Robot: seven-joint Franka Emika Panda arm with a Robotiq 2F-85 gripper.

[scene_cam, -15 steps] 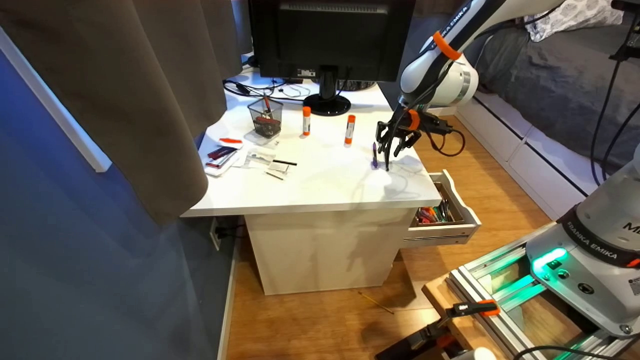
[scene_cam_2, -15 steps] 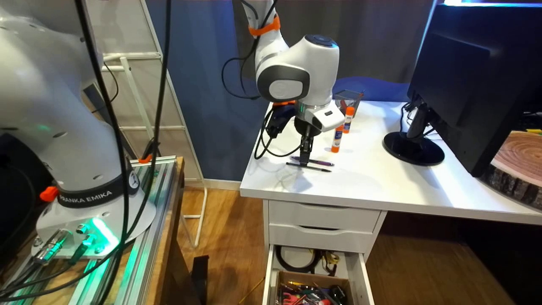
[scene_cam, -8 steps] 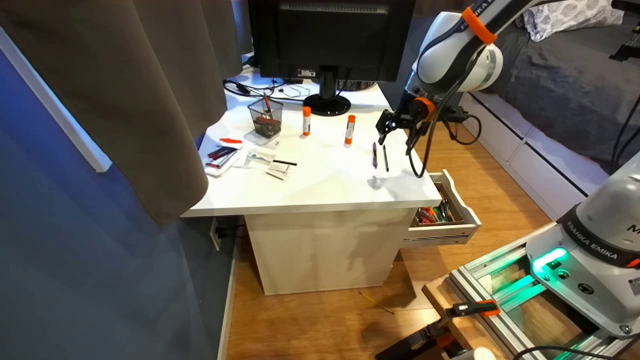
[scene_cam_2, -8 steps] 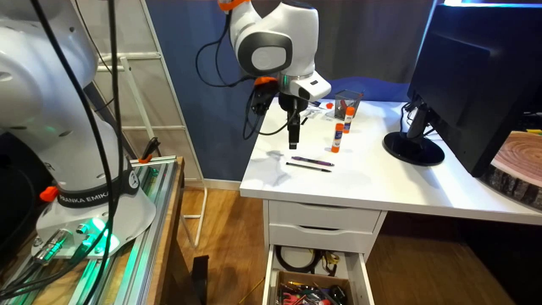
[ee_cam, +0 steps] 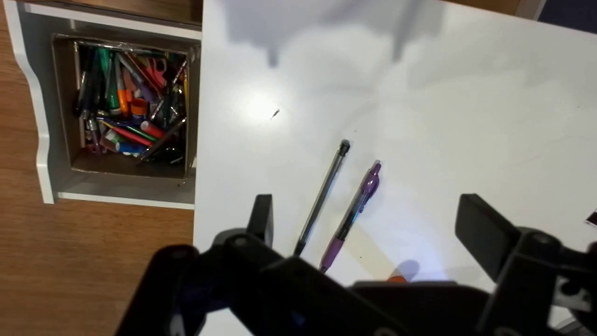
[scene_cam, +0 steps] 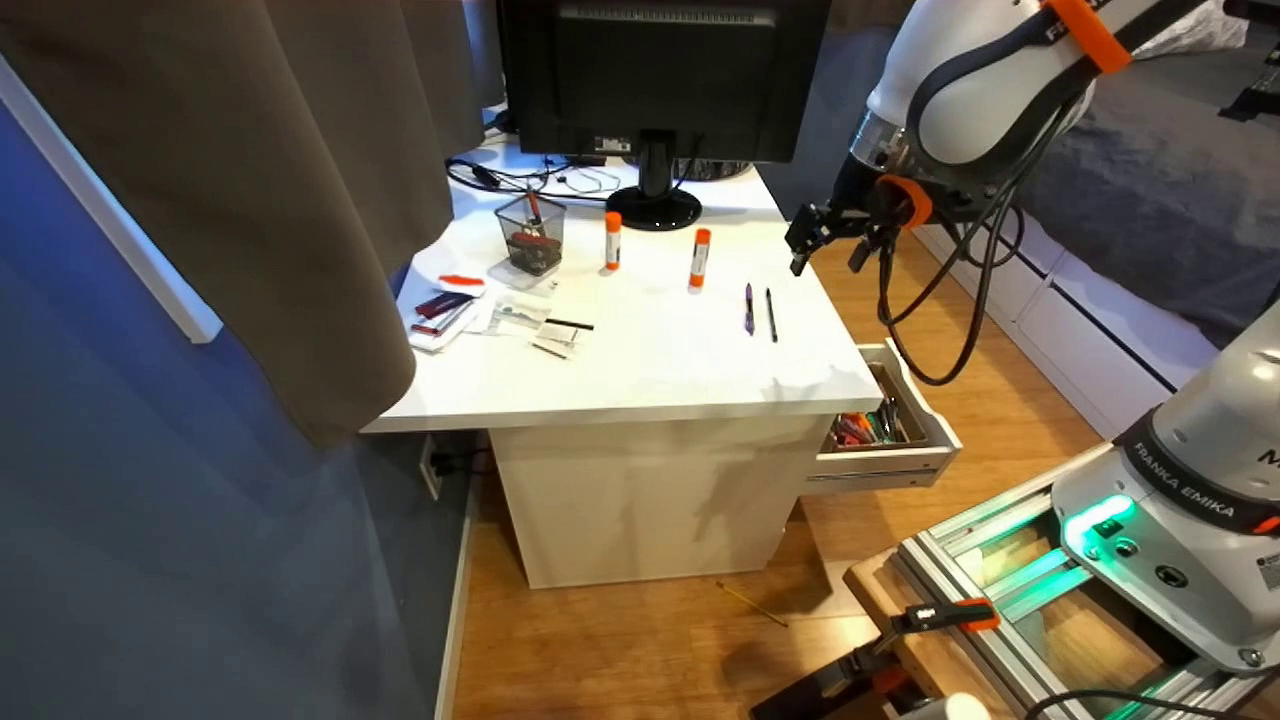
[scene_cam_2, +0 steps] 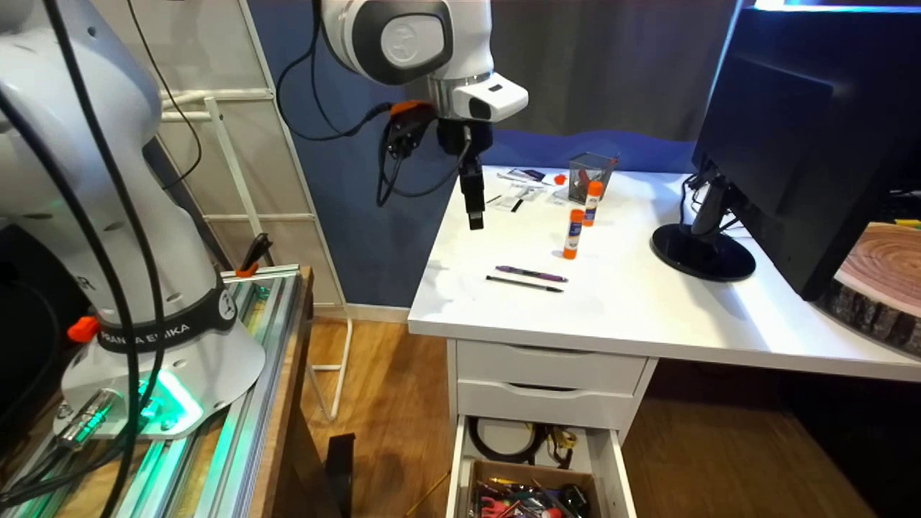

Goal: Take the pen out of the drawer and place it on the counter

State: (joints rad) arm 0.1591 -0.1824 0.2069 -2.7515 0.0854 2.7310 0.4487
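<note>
My claw (ee_cam: 372, 221), its jaws spread wide, hangs above the white worktop (ee_cam: 466, 140), where a dark pen (ee_cam: 322, 197) and a purple pen (ee_cam: 352, 217) lie side by side near the edge beneath which the pulled-out drawer (scene_cam_2: 610, 467) juts.

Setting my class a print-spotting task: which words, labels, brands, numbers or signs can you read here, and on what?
"FRANKA EMIKA": black band on the robot base.
"M", then cut off by picture edge: white housing above the band.
Partly hidden: lettering by the upper orange strap.
Too small, dim or blurred: other housing lettering, labels on both glue sticks, monitor sticker, clamp marking.
</note>
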